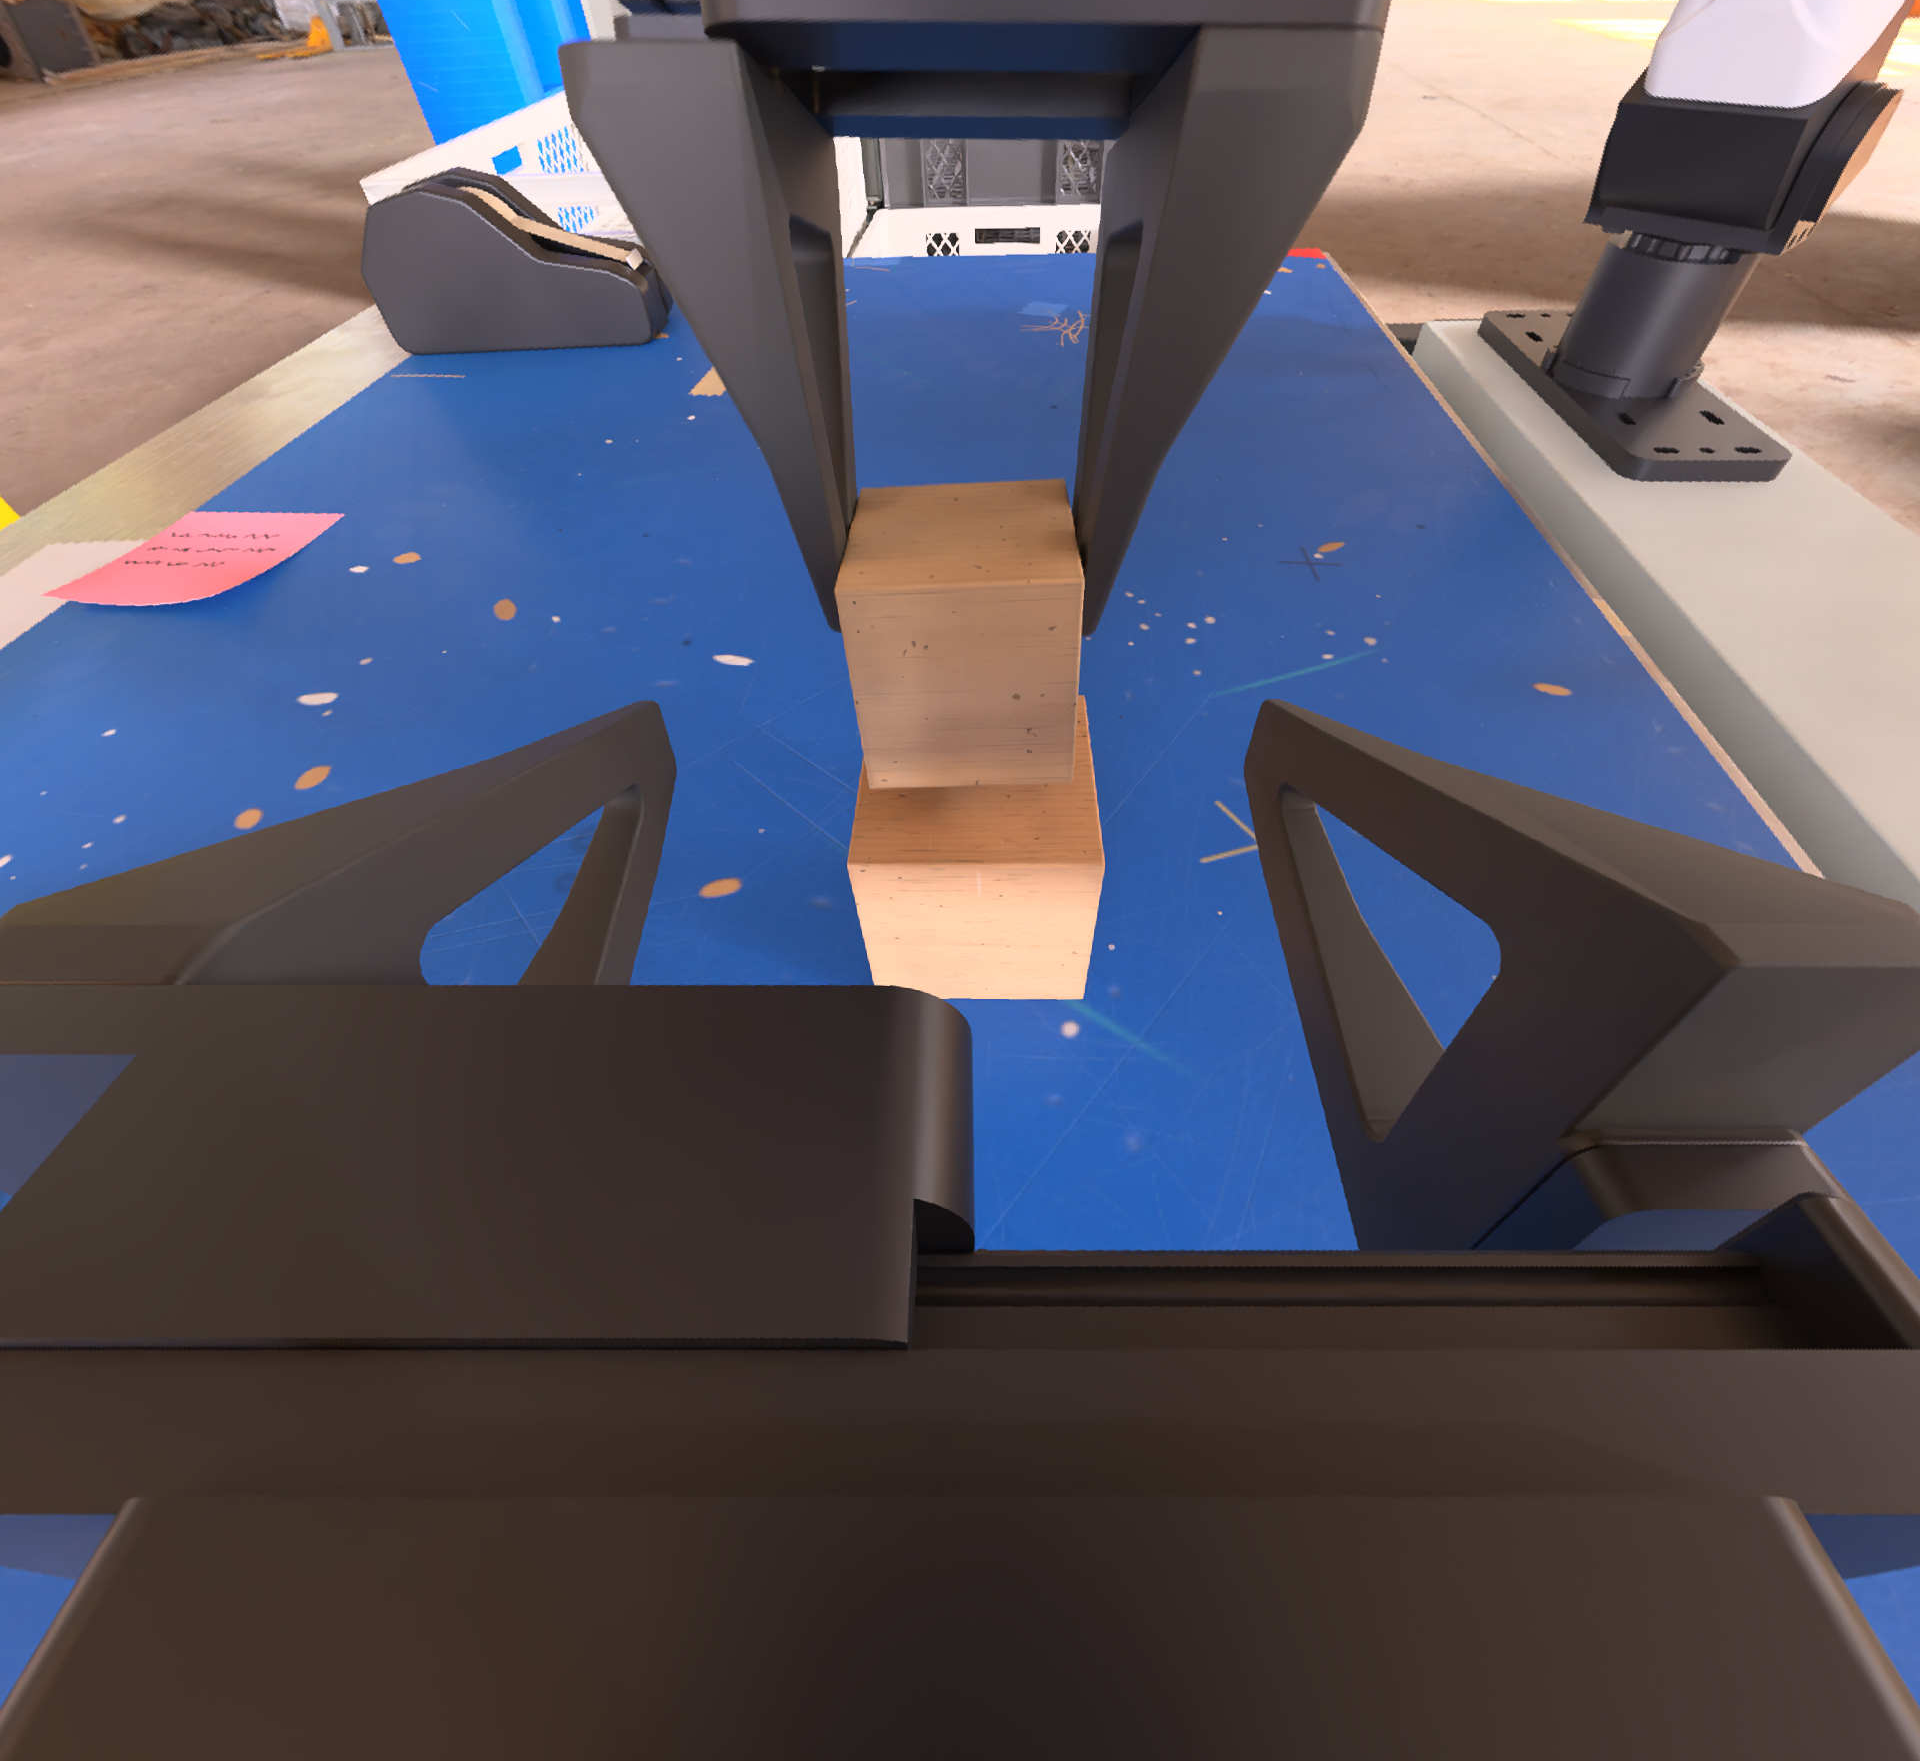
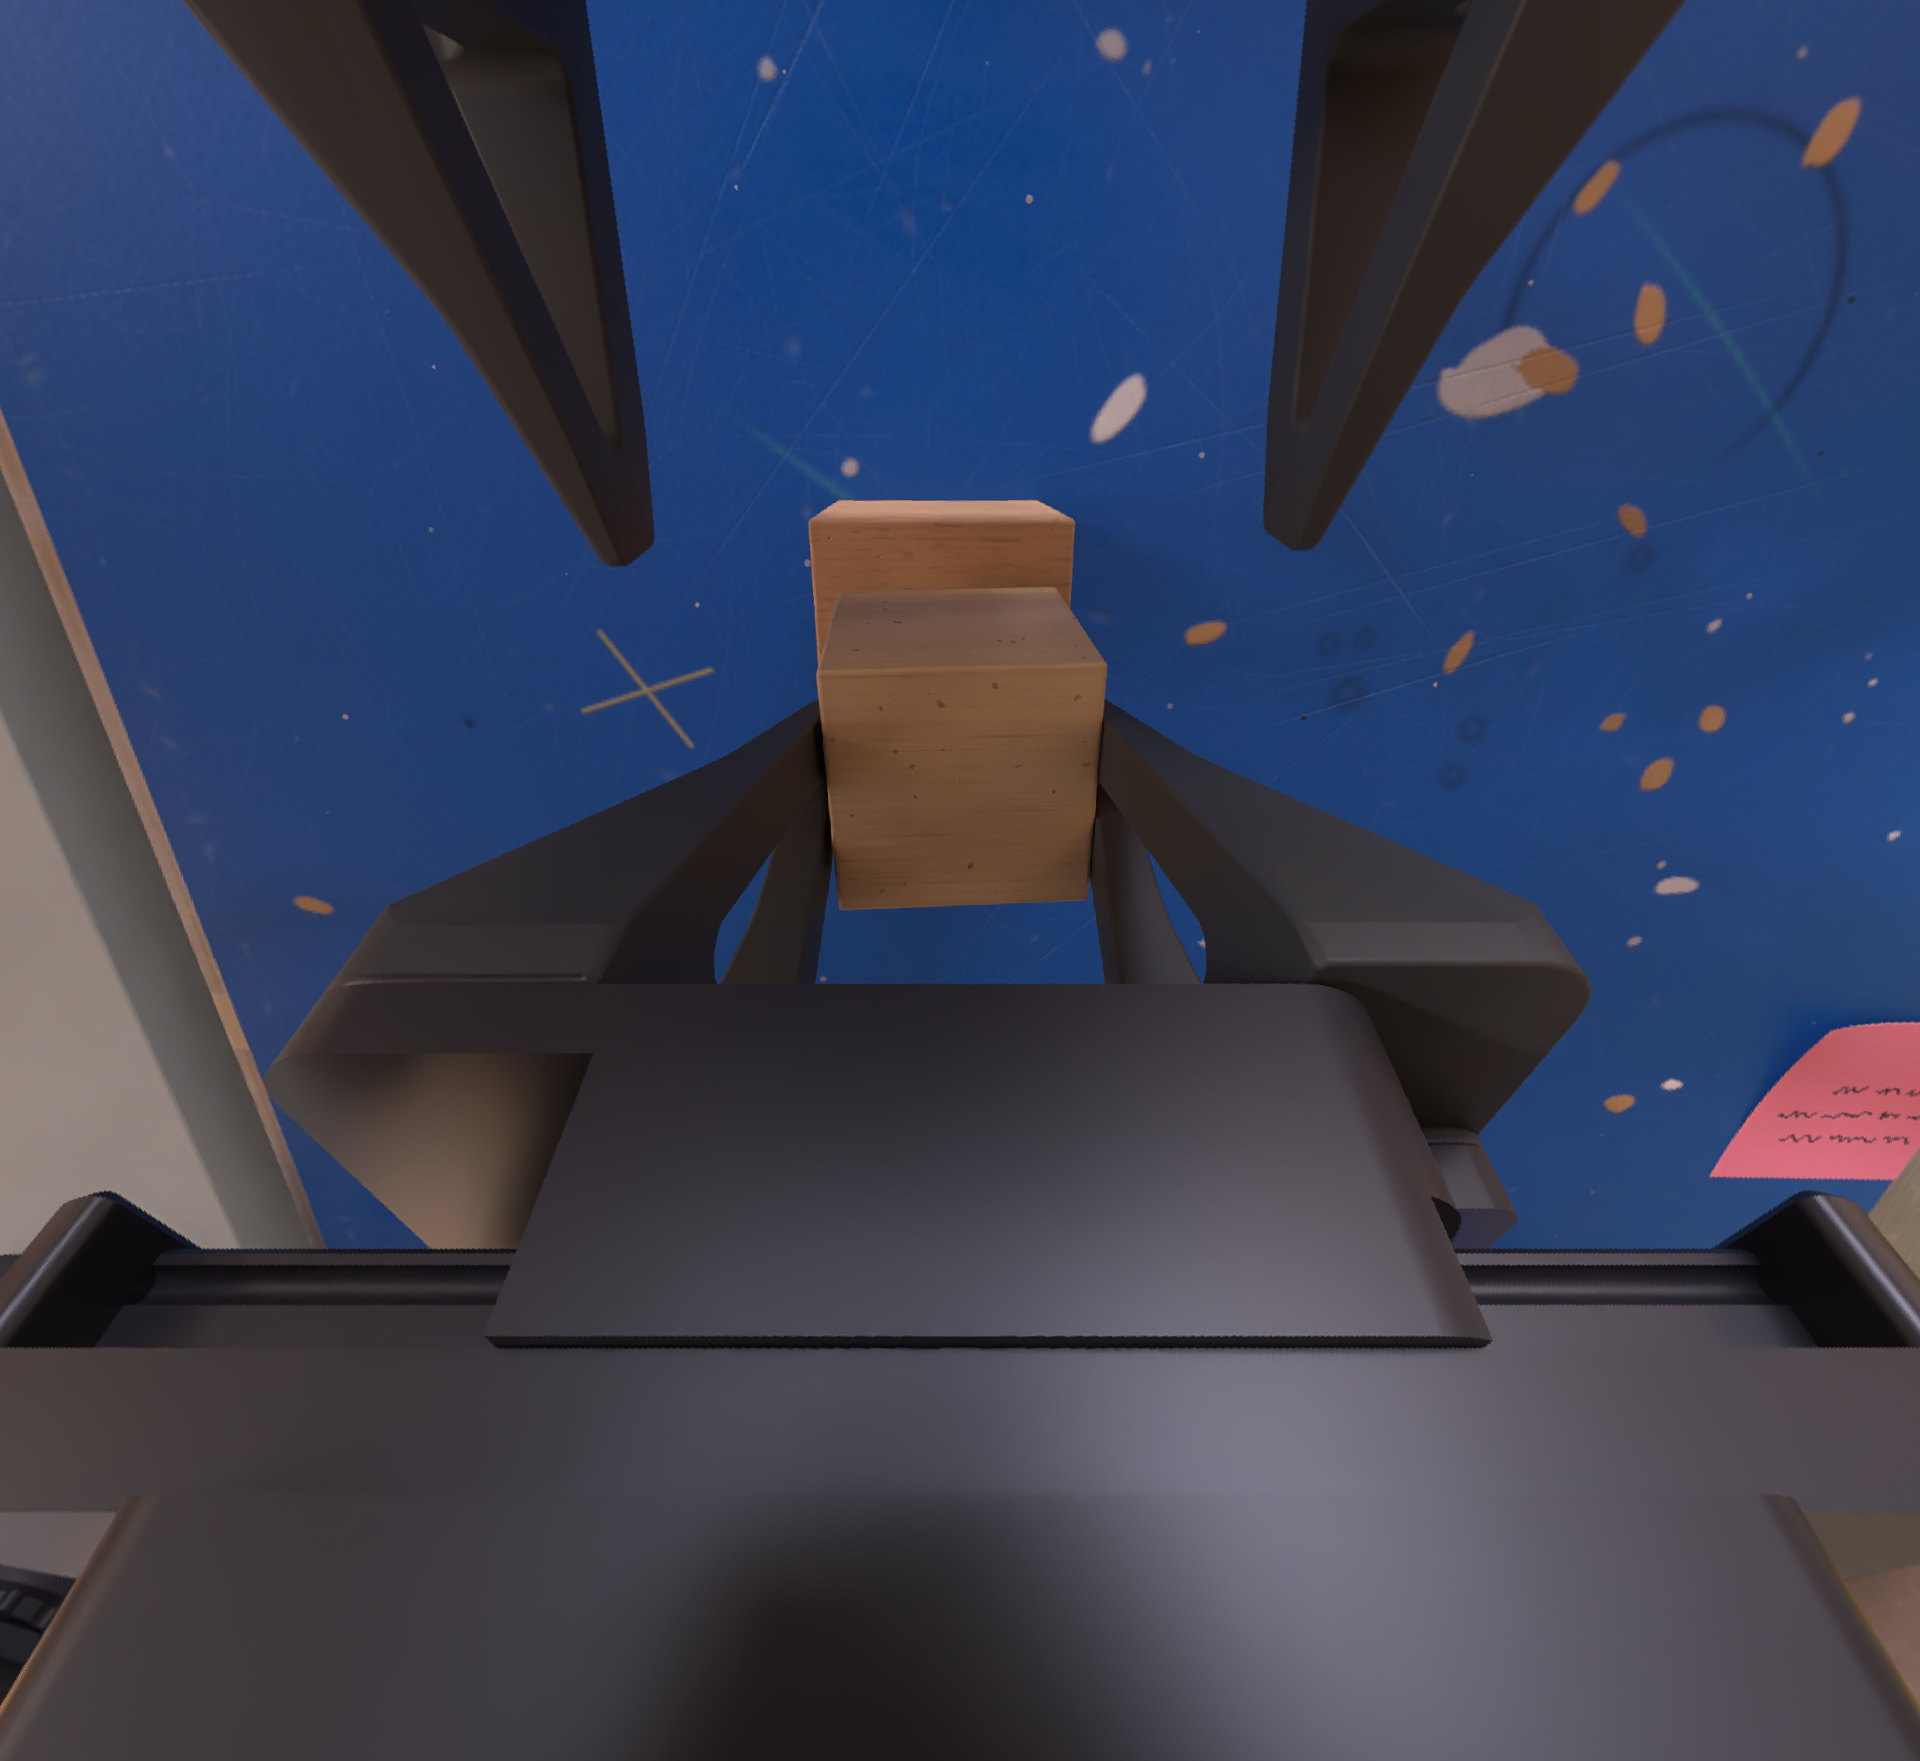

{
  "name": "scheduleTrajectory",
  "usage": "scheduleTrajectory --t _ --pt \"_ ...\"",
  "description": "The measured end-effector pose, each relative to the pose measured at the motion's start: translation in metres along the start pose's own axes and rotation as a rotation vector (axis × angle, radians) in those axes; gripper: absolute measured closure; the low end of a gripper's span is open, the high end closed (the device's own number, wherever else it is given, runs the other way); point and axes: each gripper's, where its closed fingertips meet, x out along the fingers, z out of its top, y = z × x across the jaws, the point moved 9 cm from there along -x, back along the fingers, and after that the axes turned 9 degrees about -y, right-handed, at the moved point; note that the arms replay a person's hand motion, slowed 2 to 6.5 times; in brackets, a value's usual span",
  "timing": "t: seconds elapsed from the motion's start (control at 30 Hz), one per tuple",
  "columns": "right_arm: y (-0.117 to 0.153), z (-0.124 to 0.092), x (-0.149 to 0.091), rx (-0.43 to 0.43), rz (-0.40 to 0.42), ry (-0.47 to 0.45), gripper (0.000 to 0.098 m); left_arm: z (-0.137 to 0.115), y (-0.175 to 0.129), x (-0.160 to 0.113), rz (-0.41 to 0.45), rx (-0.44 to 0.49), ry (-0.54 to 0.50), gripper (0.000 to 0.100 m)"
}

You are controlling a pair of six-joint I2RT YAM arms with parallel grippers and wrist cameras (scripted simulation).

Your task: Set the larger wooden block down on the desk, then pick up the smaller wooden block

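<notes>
My right gripper is shut on a wooden block, with one finger on each side face. In the left wrist view it comes down from above, holding this block directly over a second wooden block that stands on the blue desk. I cannot tell if the two blocks touch. The two look close in size. The lower block shows behind the held one in the right wrist view. My left gripper is open and empty, its fingers flanking the lower block.
A grey tape dispenser stands at the desk's far left, with a white crate behind. A pink sticky note lies near the left edge. The right arm's base is mounted on a pale rail along the right edge.
</notes>
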Motion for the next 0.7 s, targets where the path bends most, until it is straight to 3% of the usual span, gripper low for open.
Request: scheduleTrajectory --t 0.7 --pt "-0.0028 0.0059 0.0106 -0.020 0.026 0.032 0.0580 -0.0004 0.0000 0.0004 -0.002 -0.003 0.005 0.006"
